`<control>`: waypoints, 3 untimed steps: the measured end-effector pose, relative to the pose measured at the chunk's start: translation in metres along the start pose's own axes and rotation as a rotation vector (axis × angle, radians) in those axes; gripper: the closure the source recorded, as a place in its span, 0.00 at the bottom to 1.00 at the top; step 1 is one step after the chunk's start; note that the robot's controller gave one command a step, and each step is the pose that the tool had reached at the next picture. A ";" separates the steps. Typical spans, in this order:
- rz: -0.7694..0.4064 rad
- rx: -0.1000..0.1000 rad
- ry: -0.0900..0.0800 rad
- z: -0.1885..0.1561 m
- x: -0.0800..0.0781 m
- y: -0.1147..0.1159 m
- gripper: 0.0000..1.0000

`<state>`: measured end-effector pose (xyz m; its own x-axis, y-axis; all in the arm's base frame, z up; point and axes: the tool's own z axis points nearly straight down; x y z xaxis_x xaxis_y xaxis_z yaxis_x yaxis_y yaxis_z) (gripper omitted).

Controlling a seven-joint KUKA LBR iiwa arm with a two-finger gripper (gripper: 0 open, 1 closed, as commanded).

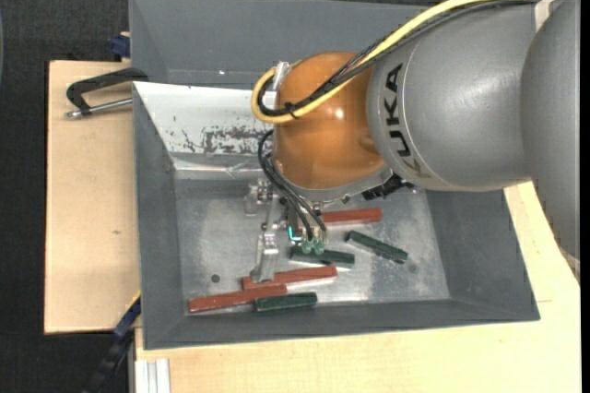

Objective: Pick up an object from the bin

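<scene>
My gripper [268, 245] hangs low over the front middle of the bin floor, under the arm's orange cover. Its metal lower end comes down onto the left end of a short red-brown stick [295, 275] that lies nearly level. Just in front of that lies a dark green stick [287, 300], and to its left a longer red-brown stick [219, 301]. Right beside the gripper, partly behind the hose ends, lies another dark green stick [330, 256].
Further right lie a red-brown stick [356, 217] and a dark green stick [377, 247]. The arm and its cover hide the bin's middle and back right. The sloping bin walls stand close at the front and left.
</scene>
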<state>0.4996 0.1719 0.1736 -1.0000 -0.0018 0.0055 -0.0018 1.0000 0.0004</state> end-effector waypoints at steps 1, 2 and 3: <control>0.002 -0.001 -0.006 -0.003 -0.002 -0.001 0.00; -0.082 -0.002 -0.011 0.022 -0.032 -0.032 0.00; -0.130 0.000 -0.008 0.013 -0.052 -0.039 0.00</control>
<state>0.5518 0.1332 0.1600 -0.9913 -0.1315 -0.0023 -0.1315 0.9913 0.0004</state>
